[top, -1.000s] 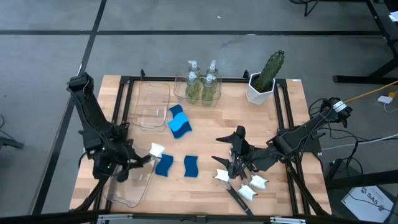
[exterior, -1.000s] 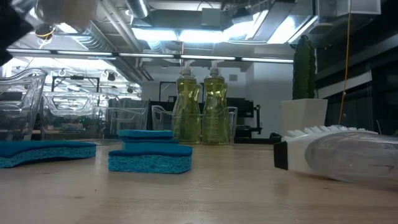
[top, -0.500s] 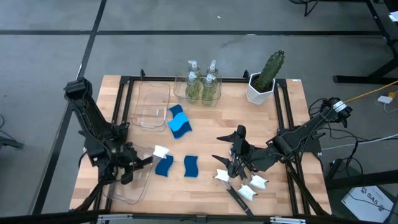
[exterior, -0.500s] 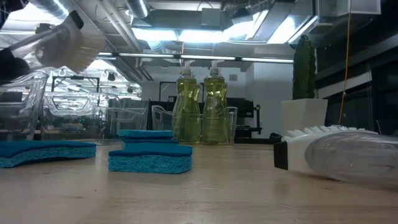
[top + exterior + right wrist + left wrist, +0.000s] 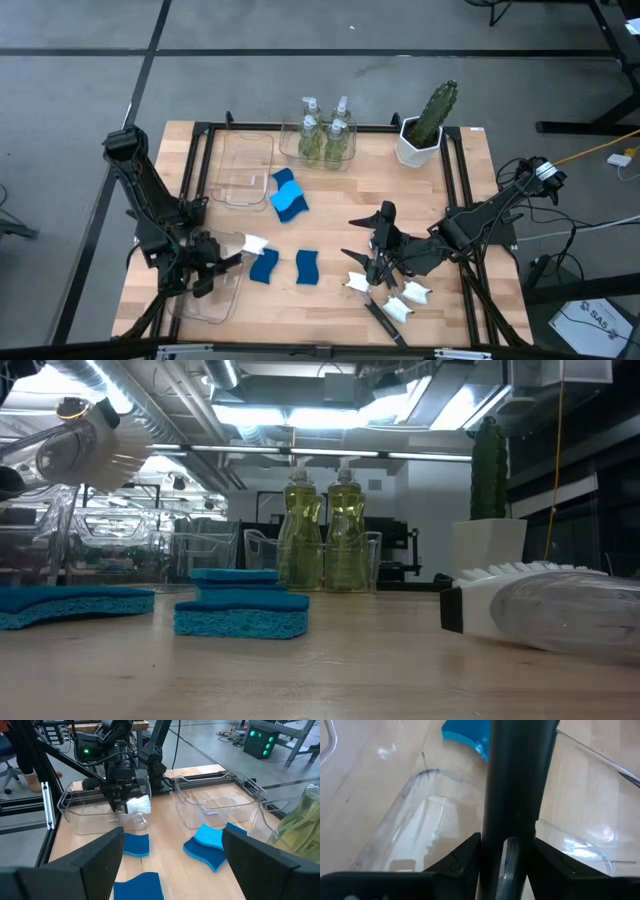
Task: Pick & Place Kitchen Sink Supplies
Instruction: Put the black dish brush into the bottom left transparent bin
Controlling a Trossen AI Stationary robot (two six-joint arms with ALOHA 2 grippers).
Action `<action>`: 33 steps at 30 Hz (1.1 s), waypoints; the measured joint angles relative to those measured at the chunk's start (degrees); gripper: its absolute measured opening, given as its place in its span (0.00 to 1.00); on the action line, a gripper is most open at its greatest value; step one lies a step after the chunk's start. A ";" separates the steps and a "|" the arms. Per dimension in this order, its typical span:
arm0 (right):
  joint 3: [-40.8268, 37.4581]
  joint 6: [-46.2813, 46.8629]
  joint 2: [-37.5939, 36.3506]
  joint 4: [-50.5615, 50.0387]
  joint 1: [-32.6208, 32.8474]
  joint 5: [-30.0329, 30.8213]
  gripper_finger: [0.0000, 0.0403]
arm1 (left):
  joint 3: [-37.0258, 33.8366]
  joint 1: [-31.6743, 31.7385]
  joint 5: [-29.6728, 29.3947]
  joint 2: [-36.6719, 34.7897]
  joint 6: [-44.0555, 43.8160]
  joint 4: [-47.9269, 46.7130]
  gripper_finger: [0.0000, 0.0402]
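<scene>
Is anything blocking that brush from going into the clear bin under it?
Nothing visible does. The left claw holds the dish brush over the near bin, whose open top shows no lid or clutter.

Both arms are matte black, built of slim tubular links joined by chunky rounded housings. The left end effector (image 5: 205,268) has flat, angular black fingers (image 5: 455,862). The right end effector (image 5: 378,262) carries broad wedge-shaped black fingers (image 5: 95,860).

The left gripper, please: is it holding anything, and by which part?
Yes: the left gripper holds a dish brush by its black handle, white head outward.
</scene>
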 joint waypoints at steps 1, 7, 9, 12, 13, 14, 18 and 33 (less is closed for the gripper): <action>0.00 -0.12 0.00 0.00 -0.03 0.00 0.82 | 0.00 0.02 0.02 0.00 -0.49 0.00 0.34; 0.00 -1.12 0.00 0.00 -0.05 0.00 0.82 | -0.22 2.45 5.09 0.09 0.21 -0.90 0.41; 0.00 -1.20 0.00 0.02 -0.05 0.00 0.82 | 0.19 3.55 7.14 0.11 2.02 -1.35 0.43; 0.00 -1.26 0.00 0.02 -0.05 0.02 0.82 | 2.17 5.18 8.37 -0.65 5.68 -2.99 0.47; 0.00 -1.28 0.00 0.02 -0.05 0.02 0.82 | 2.88 5.68 8.56 -0.96 6.95 -4.13 0.48; 0.00 -1.30 0.00 0.02 -0.05 0.02 0.82 | 3.69 6.18 8.68 -1.37 8.10 -5.45 0.49; 0.00 -1.41 0.00 0.02 -0.05 0.02 0.82 | 7.01 7.72 8.85 -3.02 11.00 -10.63 0.52; 0.00 -2.66 0.02 0.02 -0.07 0.94 0.82 | 15.32 9.75 10.85 -9.57 16.36 -15.96 0.53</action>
